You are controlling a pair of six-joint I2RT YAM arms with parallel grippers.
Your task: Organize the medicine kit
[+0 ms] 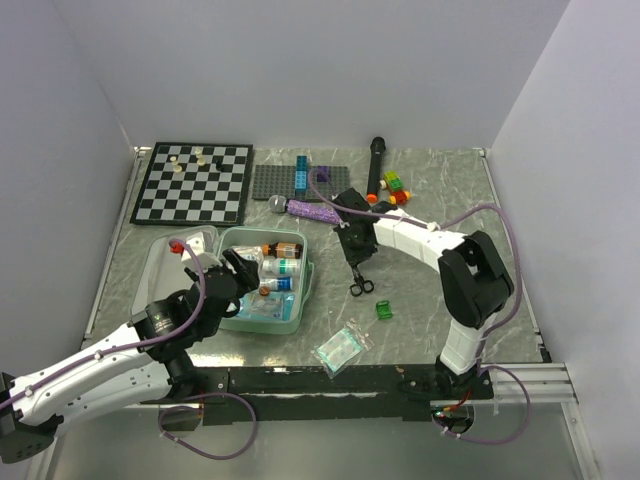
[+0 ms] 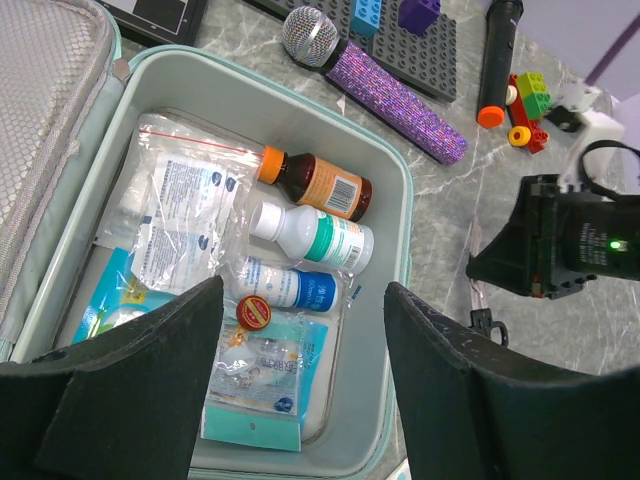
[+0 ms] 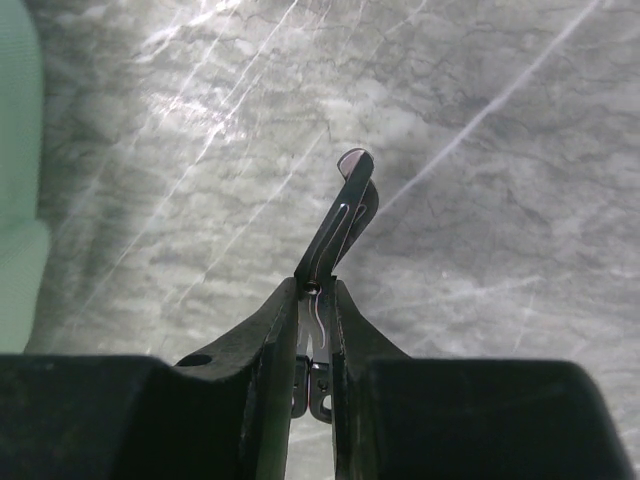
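Left of centre on the tabletop (image 1: pixel 430 300): medicine kit (image 2: pixel 220 85), lying open, lid half flat to its left. Contents: brown bottle (image 2: pixel 318 183), white bottle (image 2: pixel 315 235), blue-labelled bottle (image 2: pixel 290 288), clear sachets (image 2: pixel 185 205). Left pincer (image 2: pixel 303 300): above the kit, jaws wide apart, holding nothing. Right pincer (image 3: pixel 315 290): over bare tabletop right of the kit, nipped tight on small scissors (image 3: pixel 340 215).

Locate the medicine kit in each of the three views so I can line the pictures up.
Top external: medicine kit lies open, lower left of centre.
Left wrist: medicine kit fills the left and middle, bottles inside.
Right wrist: only a mint-green strip at the left edge, left of the scissors.
Shared landmark: the grey marbled table.
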